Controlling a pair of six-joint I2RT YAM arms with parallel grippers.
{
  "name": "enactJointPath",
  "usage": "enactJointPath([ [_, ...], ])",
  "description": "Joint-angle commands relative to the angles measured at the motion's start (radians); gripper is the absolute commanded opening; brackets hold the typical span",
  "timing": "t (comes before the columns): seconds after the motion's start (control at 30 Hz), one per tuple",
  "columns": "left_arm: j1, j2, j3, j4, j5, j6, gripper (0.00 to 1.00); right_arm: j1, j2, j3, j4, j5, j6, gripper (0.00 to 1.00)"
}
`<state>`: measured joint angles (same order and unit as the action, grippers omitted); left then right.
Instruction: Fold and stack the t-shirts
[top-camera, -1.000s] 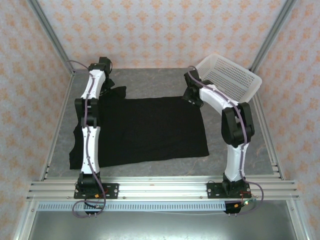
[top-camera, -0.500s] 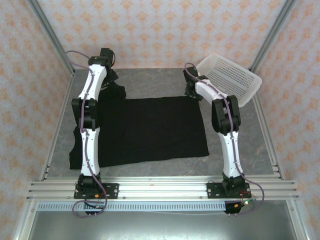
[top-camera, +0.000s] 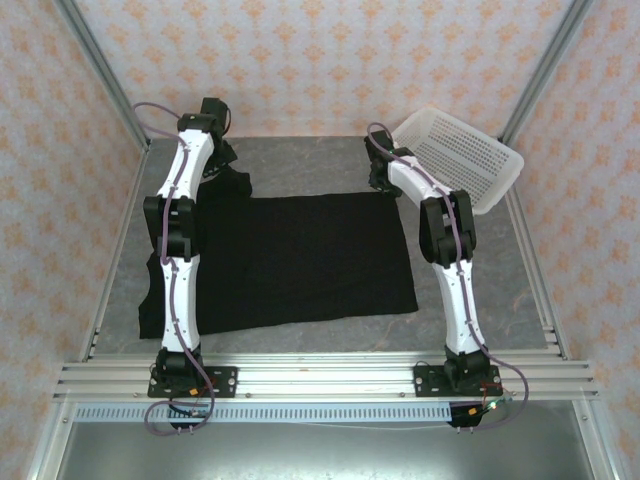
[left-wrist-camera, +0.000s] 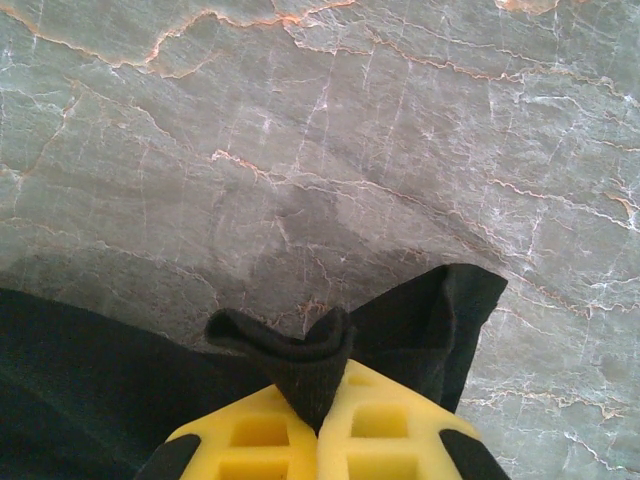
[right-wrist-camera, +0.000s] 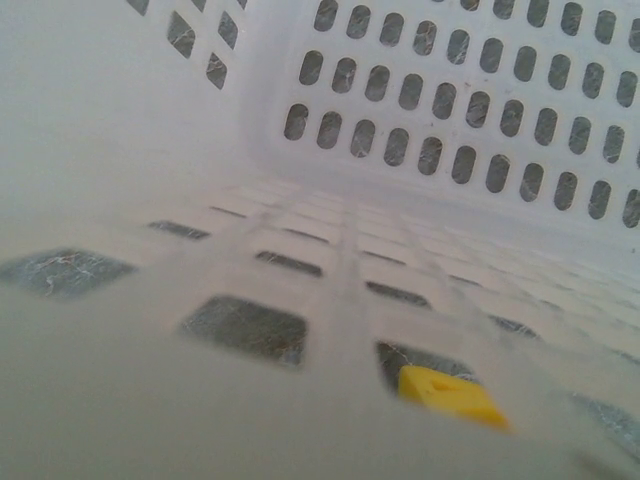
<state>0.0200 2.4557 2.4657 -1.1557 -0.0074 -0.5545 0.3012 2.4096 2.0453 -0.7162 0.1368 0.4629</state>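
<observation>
Shut tight: yellow pads (left-wrist-camera: 250, 435) of the left gripper (left-wrist-camera: 318, 410) pressed together on a bunched fold of the black t-shirt (left-wrist-camera: 420, 320), with cloth rolled over the tips and a loose flap hanging just to the right. Probably pinched at an edge or corner so that the whole far side can be lifted and carried over in one fold. Just ahead of the tips, bare grey marbled table (left-wrist-camera: 330, 130). Behind and to the left, more black cloth lying flat.

Level with it across the shirt, at the far right corner: the right gripper (top-camera: 381, 180), lowered to the fabric edge. Part open; cannot tell whether any cloth is caught. Of it, just one yellow fingertip (right-wrist-camera: 450, 396), blurred against pale plastic. Close on its right, the white perforated basket (top-camera: 460, 150), tipped up on one side and crowding that corner, so worth minding for a snag when lifting.

From both grippers back toward the arm bases, the shirt spread flat, plain black side up, lying between the two arms, with its left edge running under the left arm and a sleeve spilling past it.

Judged as the start of the first fold: one far corner secured, the other apparently being taken, nothing folded or stacked yet.
</observation>
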Motion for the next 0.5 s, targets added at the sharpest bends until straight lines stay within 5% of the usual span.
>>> enactJointPath([
  [0.0,-0.003,-0.079,-0.001,-0.024,-0.009,0.015,0.0,-0.005,-0.025,-0.097,-0.022,0.027,0.007,0.46],
  [0.1,-0.003,-0.094,-0.001,-0.024,-0.011,0.015,0.0,-0.007,-0.112,-0.164,0.072,0.048,-0.045,0.49],
  [0.47,-0.006,-0.113,-0.005,-0.036,0.003,0.044,0.0,-0.104,-0.029,0.103,-0.086,0.136,-0.143,0.5],
])
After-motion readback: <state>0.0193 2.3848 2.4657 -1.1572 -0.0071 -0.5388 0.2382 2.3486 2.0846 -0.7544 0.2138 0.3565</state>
